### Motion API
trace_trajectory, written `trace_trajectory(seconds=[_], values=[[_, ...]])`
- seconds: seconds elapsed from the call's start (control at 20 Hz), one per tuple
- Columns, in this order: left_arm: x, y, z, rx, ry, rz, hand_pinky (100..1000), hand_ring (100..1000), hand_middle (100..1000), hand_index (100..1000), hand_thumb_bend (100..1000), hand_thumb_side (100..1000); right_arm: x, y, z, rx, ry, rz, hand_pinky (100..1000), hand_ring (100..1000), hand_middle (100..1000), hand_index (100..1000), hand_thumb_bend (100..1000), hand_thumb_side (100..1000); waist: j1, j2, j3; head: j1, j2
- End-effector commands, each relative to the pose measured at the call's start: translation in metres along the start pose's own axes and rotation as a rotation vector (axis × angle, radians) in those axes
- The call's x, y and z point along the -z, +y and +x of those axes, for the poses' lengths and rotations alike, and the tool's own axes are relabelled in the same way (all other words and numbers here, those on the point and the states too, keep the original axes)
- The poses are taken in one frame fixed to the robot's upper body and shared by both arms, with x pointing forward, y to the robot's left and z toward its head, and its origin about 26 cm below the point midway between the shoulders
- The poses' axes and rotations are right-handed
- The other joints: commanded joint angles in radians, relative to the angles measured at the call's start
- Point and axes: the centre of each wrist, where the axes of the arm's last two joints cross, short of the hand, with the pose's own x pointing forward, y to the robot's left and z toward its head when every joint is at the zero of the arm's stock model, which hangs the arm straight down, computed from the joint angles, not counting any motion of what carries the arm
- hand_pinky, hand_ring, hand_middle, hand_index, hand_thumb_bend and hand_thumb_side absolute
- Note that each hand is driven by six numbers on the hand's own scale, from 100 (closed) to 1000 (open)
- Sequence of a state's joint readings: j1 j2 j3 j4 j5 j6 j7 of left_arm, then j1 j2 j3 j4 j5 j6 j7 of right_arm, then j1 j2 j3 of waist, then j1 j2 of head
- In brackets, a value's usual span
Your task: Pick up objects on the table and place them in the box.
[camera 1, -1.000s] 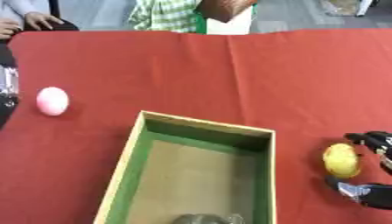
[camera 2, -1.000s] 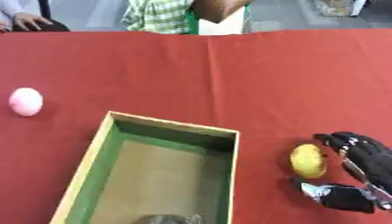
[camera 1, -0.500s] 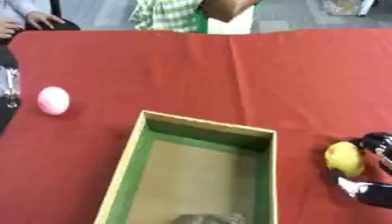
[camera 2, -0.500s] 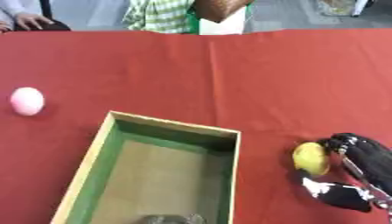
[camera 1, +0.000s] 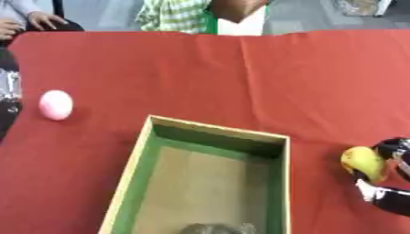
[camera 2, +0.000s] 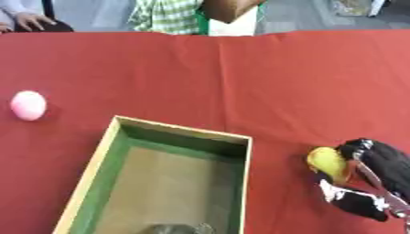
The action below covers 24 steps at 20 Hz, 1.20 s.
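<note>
Right robot hand (camera 2: 370,180) sits at the lower right of the counter (camera 2: 240,73), its black fingers curled round a yellow object (camera 2: 326,162), with the thumb below it; the left robot hand shows only partly, at the left edge of the left eye view.

Going from the left edge: the left robot hand (only partly seen) runs down the left border of the left eye view. Near it a pink egg-shaped ball (camera 1: 56,104) lies on the red cloth, well apart from everything else. In the middle stands the open box (camera 2: 107,151), with pale wooden rims, green inner walls and a brown floor; a grey object (camera 2: 172,229) lies in it at the bottom edge of the view, only partly seen. Right of the box, near its right wall but not touching it, is the yellow object in the right robot hand, at the level of the cloth; whether it is resting on the cloth cannot be told.
</note>
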<state>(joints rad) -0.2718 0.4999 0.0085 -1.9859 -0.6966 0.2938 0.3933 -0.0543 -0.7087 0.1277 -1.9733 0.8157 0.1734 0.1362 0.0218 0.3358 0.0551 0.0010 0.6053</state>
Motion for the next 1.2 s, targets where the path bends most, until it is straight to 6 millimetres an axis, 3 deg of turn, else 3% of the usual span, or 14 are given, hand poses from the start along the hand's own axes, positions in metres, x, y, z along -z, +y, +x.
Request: trace_trajectory(seconds=[0.05, 0.55, 0.9, 1.2], values=[[0.003, 0.006, 0.001, 0.002, -0.015, 0.017, 529, 639, 649, 836, 200, 1000, 0.002, -0.015, 0.002, -0.005, -0.042, -0.052, 792, 772, 581, 718, 100, 396, -0.004, -0.02, 0.001, 0.005, -0.008], [0.001, 0.006, -0.001, 0.008, -0.013, 0.007, 521, 635, 645, 834, 184, 1000, 0.011, -0.039, -0.002, 0.0, -0.151, -0.076, 779, 771, 587, 710, 100, 367, -0.02, -0.038, -0.007, 0.013, 0.004], [-0.001, 0.006, -0.003, 0.016, -0.02, -0.011, 519, 633, 642, 831, 179, 1000, 0.026, -0.088, -0.002, -0.102, -0.363, -0.066, 743, 754, 566, 656, 100, 347, -0.034, -0.055, -0.01, 0.008, 0.02], [-0.001, 0.006, -0.003, 0.013, -0.033, -0.01, 517, 631, 643, 831, 184, 1000, 0.039, -0.129, 0.015, -0.166, -0.554, -0.032, 732, 748, 564, 643, 100, 345, -0.035, -0.064, -0.002, -0.004, 0.03]])
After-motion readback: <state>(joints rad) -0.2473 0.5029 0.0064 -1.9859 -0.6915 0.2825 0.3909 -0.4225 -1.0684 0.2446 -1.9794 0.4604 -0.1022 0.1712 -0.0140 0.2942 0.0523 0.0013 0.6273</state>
